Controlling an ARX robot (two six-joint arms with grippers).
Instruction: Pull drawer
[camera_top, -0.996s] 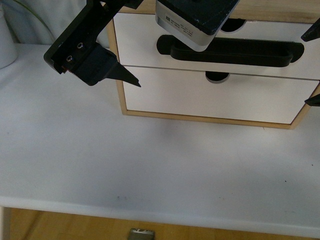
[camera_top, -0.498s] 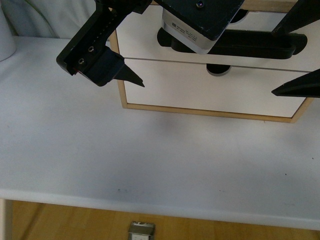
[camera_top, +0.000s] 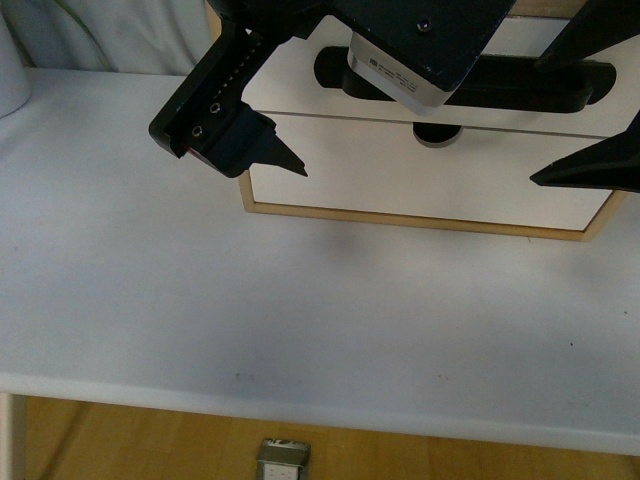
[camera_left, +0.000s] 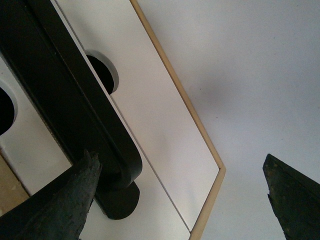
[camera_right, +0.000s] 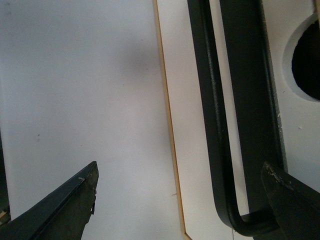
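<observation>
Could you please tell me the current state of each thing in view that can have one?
drawer: appears shut, its front flush with the one below.
black bar handle: not gripped by either gripper.
lower drawer front: shut.
left gripper: open, holding nothing, near the handle's left end.
right gripper: open, holding nothing, near the handle's right end.

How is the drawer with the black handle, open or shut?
Apparently shut: the drawer front lies flush with the lower front, only a thin seam between them.
</observation>
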